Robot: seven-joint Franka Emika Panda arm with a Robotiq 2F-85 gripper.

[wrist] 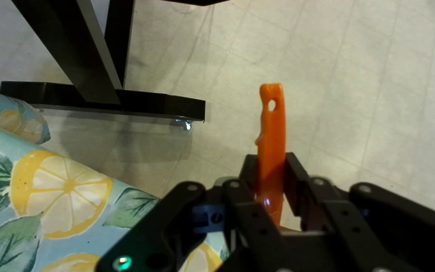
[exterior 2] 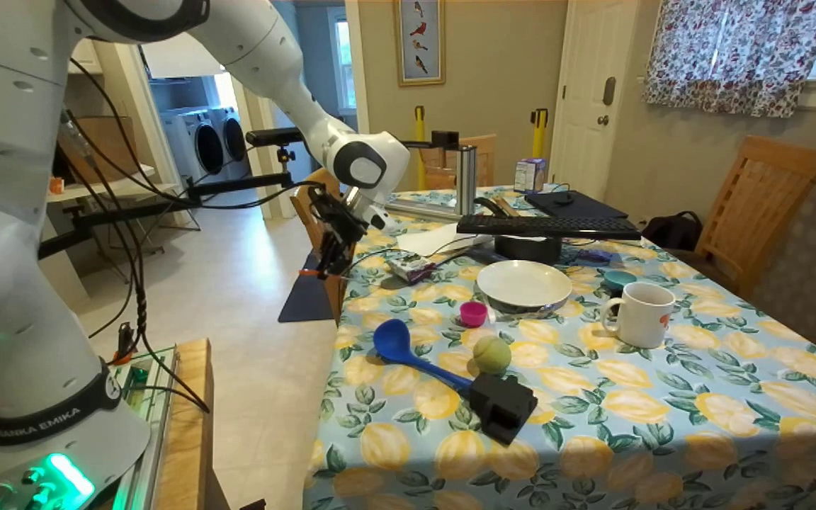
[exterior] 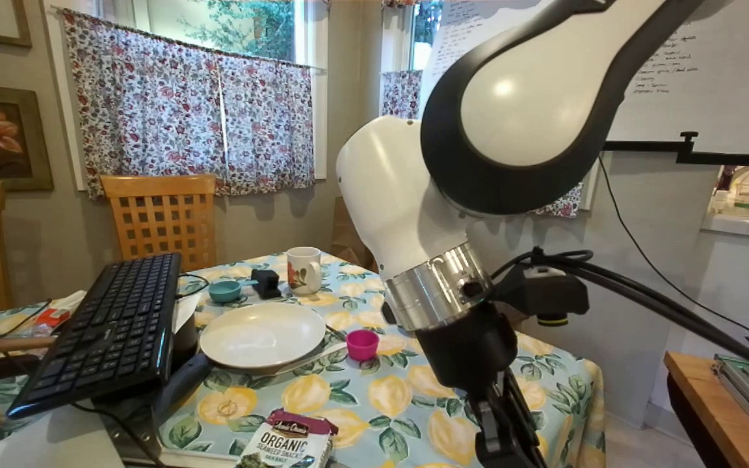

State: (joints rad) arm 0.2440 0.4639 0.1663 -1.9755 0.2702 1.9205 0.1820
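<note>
Toward five o'clock in the wrist view, the black two-fingered gripper (wrist: pixel 271 166) pinches a slim orange handle (wrist: pixel 272 139) with a hole near its end, the jaws pressed to both sides. It points to twelve o'clock above a pale tiled floor (wrist: pixel 353 94), and a light-blue lemon-printed tablecloth (wrist: pixel 66 189) (its edge slants) fills eight o'clock. In an exterior view, a white-and-purple seaweed snack packet (exterior 2: pixel 411 268) sits at three o'clock from the gripper; a long-handled blue spoon (exterior 2: pixel 408 354) lies at five.
</note>
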